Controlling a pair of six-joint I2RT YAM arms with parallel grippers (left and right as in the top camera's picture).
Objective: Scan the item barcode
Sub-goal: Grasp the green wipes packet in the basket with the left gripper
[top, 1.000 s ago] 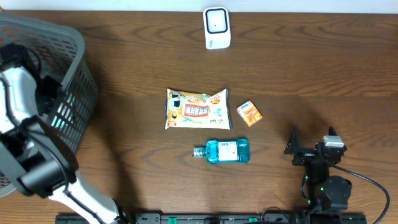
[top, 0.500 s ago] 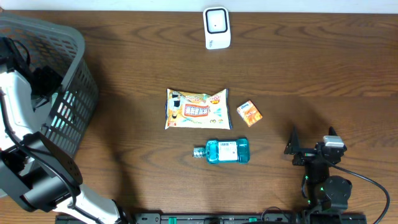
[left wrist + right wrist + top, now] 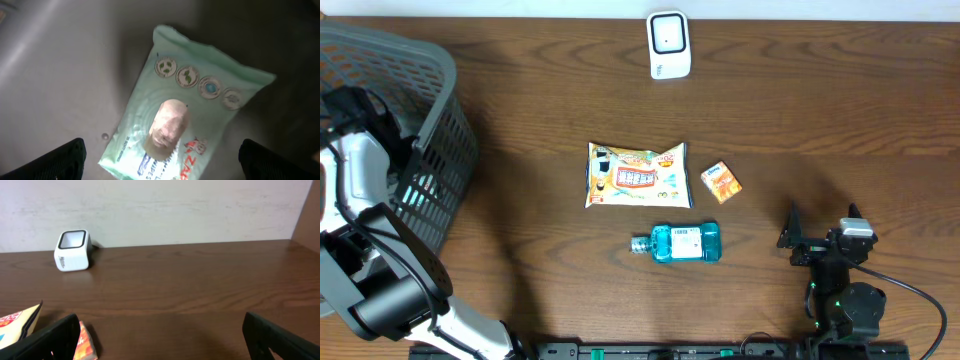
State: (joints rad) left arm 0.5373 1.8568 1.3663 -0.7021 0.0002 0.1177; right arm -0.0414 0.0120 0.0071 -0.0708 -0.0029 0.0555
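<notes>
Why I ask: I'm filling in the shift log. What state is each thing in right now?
Left tool: open, empty, above the wipes pack.
Wipes pack: lying flat in the basket, not gripped.
Basket: upright.
Right tool: open, empty.
Snack bag: flat on the table.
Orange box: lying on the table.
Mouthwash bottle: on its side, capped.
Scanner: standing upright.
</notes>
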